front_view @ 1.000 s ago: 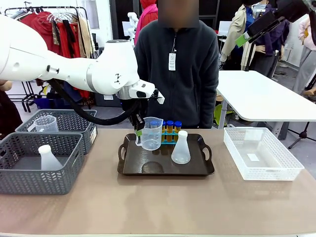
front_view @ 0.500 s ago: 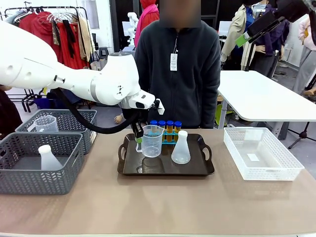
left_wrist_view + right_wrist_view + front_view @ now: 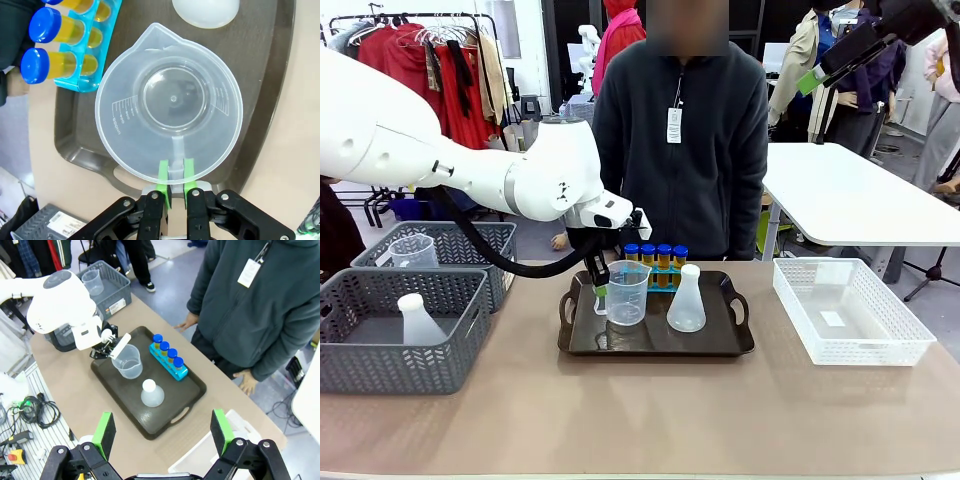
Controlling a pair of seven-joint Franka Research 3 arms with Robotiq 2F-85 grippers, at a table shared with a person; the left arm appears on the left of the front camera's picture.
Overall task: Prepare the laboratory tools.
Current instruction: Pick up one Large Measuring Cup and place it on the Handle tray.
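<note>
My left gripper (image 3: 601, 290) (image 3: 175, 172) is shut on the handle of the clear graduated beaker (image 3: 627, 293) (image 3: 170, 100). It holds the beaker upright at the left part of the dark tray (image 3: 720, 345) (image 3: 265, 90), at or just above its floor. The white conical flask (image 3: 686, 300) (image 3: 151, 394) stands to the beaker's right. A blue rack (image 3: 657, 280) (image 3: 95, 55) of amber blue-capped test tubes (image 3: 663, 258) lies at the tray's far edge. High above the table, my right gripper (image 3: 163, 432) is open with nothing between its fingers.
Two grey mesh baskets (image 3: 380, 355) at the left hold another flask (image 3: 418, 320) and another beaker (image 3: 415, 250). A white mesh basket (image 3: 850, 310) sits to the right. A person (image 3: 682, 140) stands at the far edge behind the tray.
My left gripper has brought the beaker down from above the tray's left part to tray level. The flask and rack have not moved.
</note>
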